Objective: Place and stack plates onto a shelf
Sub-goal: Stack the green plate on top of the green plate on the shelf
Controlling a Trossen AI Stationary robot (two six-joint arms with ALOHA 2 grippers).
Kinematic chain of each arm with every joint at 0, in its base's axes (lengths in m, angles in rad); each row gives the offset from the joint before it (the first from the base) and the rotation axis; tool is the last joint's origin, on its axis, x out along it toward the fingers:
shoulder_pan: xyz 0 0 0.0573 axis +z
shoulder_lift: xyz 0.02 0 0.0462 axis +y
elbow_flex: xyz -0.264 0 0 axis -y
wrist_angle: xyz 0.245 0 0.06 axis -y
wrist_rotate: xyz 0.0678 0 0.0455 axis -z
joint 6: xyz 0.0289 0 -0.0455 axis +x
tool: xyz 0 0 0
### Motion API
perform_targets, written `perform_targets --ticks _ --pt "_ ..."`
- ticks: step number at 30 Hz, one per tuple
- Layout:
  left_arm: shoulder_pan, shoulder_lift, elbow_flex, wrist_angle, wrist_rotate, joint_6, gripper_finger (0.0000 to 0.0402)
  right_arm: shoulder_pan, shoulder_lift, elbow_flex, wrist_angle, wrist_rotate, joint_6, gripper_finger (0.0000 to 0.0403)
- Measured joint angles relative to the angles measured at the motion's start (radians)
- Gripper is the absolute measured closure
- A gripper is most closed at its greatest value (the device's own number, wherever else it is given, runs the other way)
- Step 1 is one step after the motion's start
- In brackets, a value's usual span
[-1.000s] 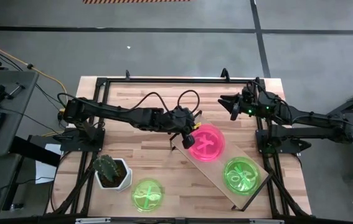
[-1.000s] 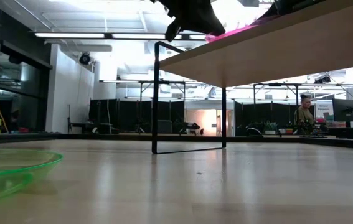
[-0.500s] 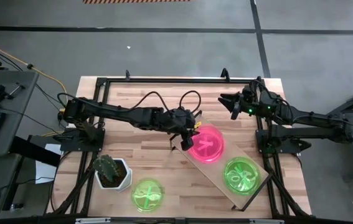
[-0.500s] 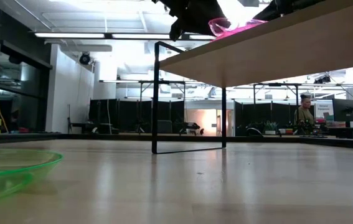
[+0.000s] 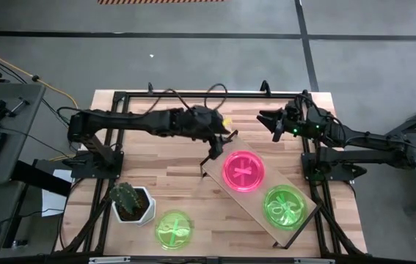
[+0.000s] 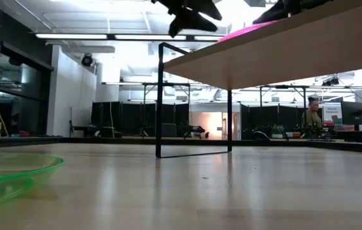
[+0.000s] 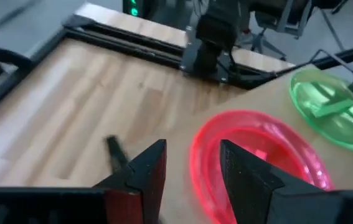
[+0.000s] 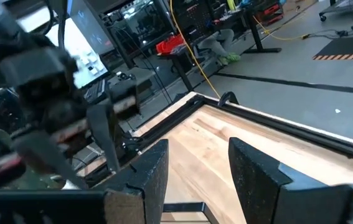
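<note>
A pink plate lies flat on the far-left end of the light-wood shelf, and a green plate lies on the shelf's near-right end. A second green plate rests on the table near the front edge. My left gripper hangs open just off the pink plate's far-left rim and above the shelf's end, touching nothing. My right gripper waits open at the far right of the table, with nothing between its fingers.
A white pot with a cactus stands at the near left, beside the loose green plate. The shelf's thin dark end panel stands upright below my left gripper. Bare tabletop lies at the far left.
My left gripper has opened and let go of the pink plate. It has then drawn back up and toward the table's far left. The plate, whose rim was held raised at the shelf's end, now lies flat on the shelf.
</note>
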Motion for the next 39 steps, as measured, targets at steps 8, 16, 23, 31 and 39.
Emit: perform_targets --ticks 8,16,23,31,39 --pt "0.073 -0.12 -0.001 0.009 0.038 0.096 0.0261 0.0 -0.011 0.0 0.002 -0.014 -0.043 0.0252" --pt "0.126 -0.275 -0.266 0.38 0.103 0.007 0.0261 0.0 -0.011 0.0 0.002 -0.14 -0.071 0.0252" --pt "0.113 -0.467 -0.554 0.615 0.034 -0.106 0.0261 0.004 -0.003 0.0 0.085 -0.248 0.0 0.0252" --pt "0.078 -0.57 -0.593 0.583 0.031 0.05 0.0261 0.077 0.038 0.014 0.232 -0.292 0.065 0.0252" --pt "0.077 -0.616 -0.592 0.58 0.138 0.131 0.0261 0.195 0.192 0.198 0.125 -0.199 0.007 0.0252"
